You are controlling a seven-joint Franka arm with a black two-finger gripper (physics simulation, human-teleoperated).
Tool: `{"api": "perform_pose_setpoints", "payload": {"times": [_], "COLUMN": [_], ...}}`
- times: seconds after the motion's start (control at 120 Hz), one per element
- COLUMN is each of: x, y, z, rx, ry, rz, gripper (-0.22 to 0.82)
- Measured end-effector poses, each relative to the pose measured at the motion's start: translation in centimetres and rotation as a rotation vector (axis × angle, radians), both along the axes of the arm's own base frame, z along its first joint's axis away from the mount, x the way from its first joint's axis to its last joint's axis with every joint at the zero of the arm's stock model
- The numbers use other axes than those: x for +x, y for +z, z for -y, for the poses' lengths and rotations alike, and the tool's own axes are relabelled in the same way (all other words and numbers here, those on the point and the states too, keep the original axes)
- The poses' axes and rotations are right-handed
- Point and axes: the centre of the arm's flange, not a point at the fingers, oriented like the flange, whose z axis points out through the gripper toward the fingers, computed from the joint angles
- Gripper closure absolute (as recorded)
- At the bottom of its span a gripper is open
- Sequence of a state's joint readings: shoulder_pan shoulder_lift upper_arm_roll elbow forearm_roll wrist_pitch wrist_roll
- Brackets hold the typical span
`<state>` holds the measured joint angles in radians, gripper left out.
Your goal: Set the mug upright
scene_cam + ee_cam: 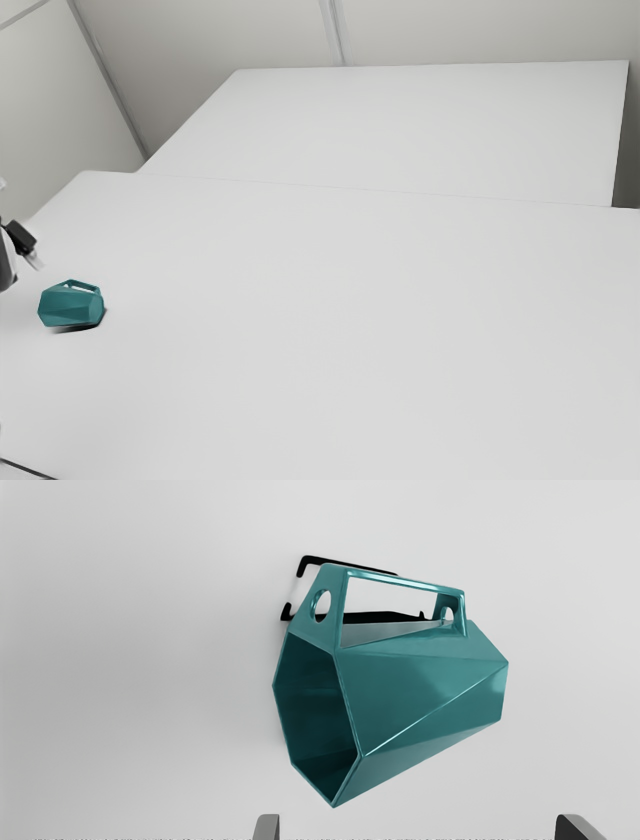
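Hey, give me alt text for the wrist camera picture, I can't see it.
A faceted teal mug lies on its side on a plain pale table, showing its open, shadowed mouth and angular handle. The claw is open near it, its two fingertips wide apart with no mug between them.

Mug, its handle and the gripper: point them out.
Mug (425, 695), wrist view, on its faceted side wall.
Handle (405, 582), wrist view, on its long outer bar.
Gripper (421, 826), wrist view, midway between its open fingertips.

The exterior view's left edge is cropping the arm and, at lower left, a dark line; the wrist view's bottom edge is cutting off both fingers.
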<state>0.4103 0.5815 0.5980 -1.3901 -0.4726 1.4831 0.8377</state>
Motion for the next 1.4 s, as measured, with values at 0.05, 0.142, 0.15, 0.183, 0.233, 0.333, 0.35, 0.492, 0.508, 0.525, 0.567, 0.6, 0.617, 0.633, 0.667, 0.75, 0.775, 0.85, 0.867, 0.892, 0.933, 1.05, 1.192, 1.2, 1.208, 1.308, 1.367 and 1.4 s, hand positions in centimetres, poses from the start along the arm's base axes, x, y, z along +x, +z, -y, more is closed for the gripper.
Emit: {"api": "perform_pose_setpoints", "payload": {"times": [0.05, 0.142, 0.15, 0.183, 0.233, 0.333, 0.35, 0.492, 0.508, 0.525, 0.567, 0.6, 0.617, 0.633, 0.667, 0.75, 0.775, 0.85, 0.867, 0.892, 0.933, 1.05, 1.192, 1.2, 1.208, 1.308, 1.367, 1.4], "x": [-0.5, -1.1, -1.1, -1.3, -1.6, -1.8, -1.8, -1.4, -1.3, -1.2, -1.1, -0.9, -0.9, -0.8, -0.7, -0.5, -0.5, -0.5, -0.5, -0.5, -0.5, -0.8, -1.2, -1.2, -1.2, -1.2, -1.3, -1.3], "y": [-0.3, -0.7, -0.8, -0.9, -1.2, -1.9, -2.0, -2.8, -2.9, -3.0, -3.2, -3.3, -3.3, -3.4, -3.6, -4.0, -4.1, -4.5, -4.6, -4.6, -4.8, -5.4, -5.9, -6.0, -6.0, -6.4, -6.7, -6.8], "z": [-0.4, -0.9, -1.0, -1.2, -1.6, -2.2, -2.2, -2.5, -2.6, -2.6, -2.6, -2.6, -2.7, -2.7, -2.7, -2.8, -2.9, -2.9, -2.9, -2.8, -2.7, -2.7, -2.4, -2.4, -2.4, -2.1, -1.8, -1.7], "rx": [-0.004, -0.005, -0.005, -0.005, -0.007, -0.01, -0.009, 0.001, 0.002, 0.003, 0.004, 0.007, 0.008, 0.009, 0.01, 0.014, 0.013, 0.008, 0.006, 0.003, -0.006, -0.034, -0.077, -0.08, -0.083, -0.114, -0.134, -0.142], "ry": [-0.007, -0.022, -0.024, -0.028, -0.032, -0.044, -0.047, -0.073, -0.075, -0.078, -0.085, -0.09, -0.093, -0.096, -0.1, -0.112, -0.113, -0.116, -0.117, -0.117, -0.116, -0.107, -0.092, -0.09, -0.089, -0.076, -0.067, -0.062], "rz": [0.004, 0.013, 0.013, 0.018, 0.027, 0.047, 0.05, 0.09, 0.094, 0.099, 0.11, 0.119, 0.124, 0.129, 0.137, 0.152, 0.156, 0.171, 0.175, 0.183, 0.192, 0.218, 0.25, 0.252, 0.255, 0.281, 0.293, 0.3], "gripper": [0.0, 0.0, 0.0, 0.0, 0.0, 0.0, 0.0, 0.0, 0.0, 0.0, 0.0, 0.0, 0.0, 0.0, 0.0, 0.0, 0.0, 0.0, 0.0, 0.0, 0.0, 0.0, 0.0, 0.0, 0.0, 0.0, 0.0, 0.0]}}
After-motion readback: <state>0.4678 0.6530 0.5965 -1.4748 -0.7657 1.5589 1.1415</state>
